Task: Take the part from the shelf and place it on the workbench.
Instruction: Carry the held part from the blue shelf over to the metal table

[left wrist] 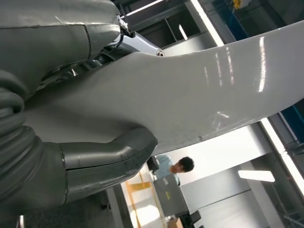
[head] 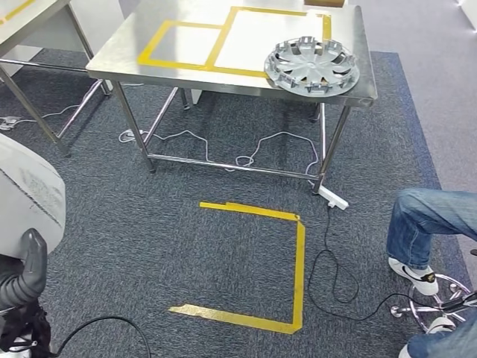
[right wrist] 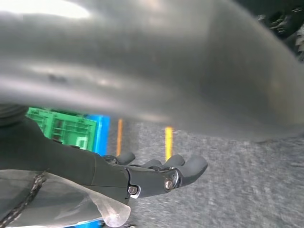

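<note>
Head view: we hold the part [head: 28, 194] low at our left side, well short of the workbench [head: 168, 71].
Left hand [head: 25, 276] grips the part, thumb [left wrist: 107, 161] pressed flat on its pale glossy face; the right hand [right wrist: 154, 173] lies with fingers partly curled under it, and we cannot tell whether it bears any weight. We judge the carry needs a level part and a set-down inside the yellow tape [head: 185, 66], away from the hubcap [head: 312, 66] at the near right corner. We can read no writing; the yellow label [left wrist: 167, 195] is too small.
</note>
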{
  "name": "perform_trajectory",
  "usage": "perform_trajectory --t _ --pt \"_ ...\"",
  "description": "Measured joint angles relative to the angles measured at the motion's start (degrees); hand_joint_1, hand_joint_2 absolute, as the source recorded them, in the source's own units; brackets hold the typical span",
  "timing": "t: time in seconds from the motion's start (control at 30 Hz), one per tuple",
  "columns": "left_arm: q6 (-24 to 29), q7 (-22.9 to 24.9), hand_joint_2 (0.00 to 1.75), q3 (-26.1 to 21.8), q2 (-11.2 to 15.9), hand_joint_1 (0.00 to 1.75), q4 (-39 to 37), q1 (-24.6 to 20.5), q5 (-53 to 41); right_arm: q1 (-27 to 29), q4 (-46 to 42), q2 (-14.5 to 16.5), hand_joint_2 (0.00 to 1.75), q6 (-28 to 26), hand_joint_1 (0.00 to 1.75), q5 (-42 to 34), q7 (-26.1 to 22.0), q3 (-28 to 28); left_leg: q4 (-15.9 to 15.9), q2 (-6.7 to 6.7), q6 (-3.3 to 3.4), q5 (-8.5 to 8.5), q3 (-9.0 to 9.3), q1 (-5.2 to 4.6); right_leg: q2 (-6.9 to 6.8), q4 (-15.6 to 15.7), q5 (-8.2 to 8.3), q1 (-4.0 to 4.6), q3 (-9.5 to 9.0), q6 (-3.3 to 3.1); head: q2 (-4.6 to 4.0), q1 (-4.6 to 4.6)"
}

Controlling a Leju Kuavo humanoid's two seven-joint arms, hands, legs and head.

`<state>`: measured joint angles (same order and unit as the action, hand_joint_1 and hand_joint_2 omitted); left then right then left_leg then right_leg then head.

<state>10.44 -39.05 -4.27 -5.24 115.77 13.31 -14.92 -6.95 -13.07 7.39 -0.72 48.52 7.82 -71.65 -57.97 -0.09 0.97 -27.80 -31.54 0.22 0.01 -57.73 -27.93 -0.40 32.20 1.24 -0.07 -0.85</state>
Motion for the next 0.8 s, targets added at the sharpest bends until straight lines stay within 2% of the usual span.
perform_trajectory --t 0.07,0.13,0.17,0.23,0.27,0.3,0.33,0.37,0.4,0.43,0.47,0.53,0.63,0.67,0.7,0.77,0.8 --pt "0.0 0.0 1.75 0.0 0.0 1.75 0.0 0.0 0.0 0.1 0.0 0.0 0.0 0.0 0.0 0.0 -0.1 0.0 0.0 0.01 -0.54 -0.04 -0.03 0.02 0.08 0.2 -0.06 0.05 -0.26 -0.46 0.0 0.04" --pt "0.0 0.0 1.75 0.1 0.1 1.75 0.0 -0.1 -0.1 0.1 0.0 0.0 0.0 0.0 0.0 0.0 0.0 0.0 -1.3 0.01 -1.18 -1.09 -0.45 0.17 0.06 0.4 0.05 -0.11 -0.45 -1.08 0.0 0.16" --pt "0.0 0.1 1.75 0.1 0.1 1.75 0.0 -0.1 -0.1 0.1 0.0 0.0 0.0 0.0 0.0 0.0 0.0 0.0 -3.5 0.01 -1.49 -2.4 -1.34 0.24 0.03 0.6 0.09 -0.22 -0.55 -1.36 0.0 0.25" --pt "0.0 0.1 1.75 0.1 0.2 1.75 -0.1 -0.1 -0.1 0.1 0.0 0.0 0.0 0.0 0.0 0.0 0.0 0.0 -10.7 0.02 -1.93 -5.87 -4.67 0.36 0.0 0.6 -0.03 -0.18 -0.62 -1.7 0.0 0.42" --pt "0.0 0.1 1.75 0.1 0.2 1.75 -0.2 0.0 -0.1 0.1 0.0 0.0 0.0 0.0 0.0 0.0 -0.1 0.0 -14.1 0.02 -2.03 -7.01 -6.33 0.39 0.0 0.6 -0.09 -0.15 -0.67 -1.76 0.0 0.38" --pt "0.0 0.1 1.75 0.1 0.2 1.75 -0.3 0.0 -0.1 0.1 0.0 0.0 0.0 0.0 0.0 0.0 -0.1 0.0 -16.0 0.02 -2.06 -7.14 -7.33 0.4 0.01 0.5 -0.15 -0.12 -0.76 -1.82 0.0 0.39" --pt "0.0 0.1 1.75 0.1 0.3 1.75 -0.4 0.0 -0.1 0.1 0.0 0.0 0.0 0.0 0.0 0.0 -0.1 0.0 -15.8 0.02 -1.99 -6.11 -7.32 0.39 0.05 0.5 -0.23 -0.1 -0.91 -1.82 0.0 0.39" --pt "0.0 0.1 1.75 0.1 0.3 1.75 -0.5 0.0 -0.1 0.1 0.0 0.0 0.0 0.0 0.0 0.0 -0.1 0.0 -13.2 0.02 -1.83 -4.09 -6.26 0.38 0.1 0.5 -0.34 -0.09 -1.12 -1.8 0.0 0.4" --pt "0.0 0.1 1.75 0.1 0.3 1.75 -0.5 0.0 -0.1 0.1 0.0 0.0 0.0 0.0 0.0 0.0 -0.1 0.0 -9.5 0.01 -1.61 -1.76 -4.65 0.37 0.16 0.5 -0.45 -0.09 -1.35 -1.74 0.0 0.41" --pt "0.0 0.1 1.75 0.1 0.3 1.75 -0.5 0.0 -0.1 0.1 0.0 0.0 0.0 0.0 0.0 0.0 -0.1 0.0 -5.7 0.02 -1.36 -0.15 -2.99 0.25 0.2 0.5 -0.6 0.0 -1.49 -1.59 0.0 0.39" --pt "0.0 0.1 1.75 0.2 0.3 1.75 -0.6 -0.1 -0.1 0.1 0.0 0.0 0.0 0.0 0.0 -0.1 -0.1 0.0 -2.8 0.03 -1.1 0.77 -1.75 0.14 0.22 0.4 -0.71 0.08 -1.48 -1.39 0.0 0.39" --pt "0.0 0.1 1.75 0.3 0.3 1.75 -0.7 -0.3 -0.1 0.0 0.0 0.1 0.0 0.0 0.0 -0.1 -0.1 0.0 -0.6 0.0 -0.68 0.66 -1.01 -0.12 0.16 0.4 -0.79 0.2 -1.24 -0.85 0.0 0.34" --pt "-0.1 0.1 1.75 0.3 0.4 1.75 -0.8 -0.4 -0.1 0.0 0.0 0.1 0.0 0.0 0.0 -0.2 -0.1 0.0 0.0 -0.01 0.23 0.83 -0.86 0.14 0.03 -0.3 -1.53 0.17 -0.8 0.06 0.0 0.28" --pt "-0.2 0.1 1.75 0.4 0.4 1.75 -0.8 -0.5 -0.1 -0.1 0.0 0.1 0.0 0.0 0.0 -0.2 -0.1 0.0 0.3 0.02 0.58 0.91 -0.75 0.28 0.03 -2.3 -2.7 0.15 0.17 0.34 0.0 0.18" --pt "-0.2 0.1 1.75 0.4 0.4 1.75 -0.8 -0.6 -0.1 0.0 0.0 0.1 0.0 0.0 0.0 -0.2 -0.1 0.0 0.3 0.07 0.83 0.92 -0.69 0.35 0.04 -5.5 -4.38 0.09 1.85 0.56 0.0 0.14" --pt "-0.2 0.1 1.75 0.6 0.4 1.75 -0.9 -0.7 -0.1 0.0 0.0 0.1 0.0 0.0 0.0 -0.2 -0.1 0.0 0.3 0.11 1.1 0.82 -0.7 0.31 0.04 -13.6 -7.7 -0.01 6.03 0.93 0.0 0.05" --pt "-0.2 0.1 1.75 0.6 0.4 1.75 -1.0 -0.7 -0.1 0.1 0.0 0.1 0.0 0.0 0.0 -0.2 0.0 0.0 0.3 0.12 1.14 0.78 -0.68 0.29 0.04 -16.1 -8.19 -0.07 7.45 1.06 0.0 0.07"
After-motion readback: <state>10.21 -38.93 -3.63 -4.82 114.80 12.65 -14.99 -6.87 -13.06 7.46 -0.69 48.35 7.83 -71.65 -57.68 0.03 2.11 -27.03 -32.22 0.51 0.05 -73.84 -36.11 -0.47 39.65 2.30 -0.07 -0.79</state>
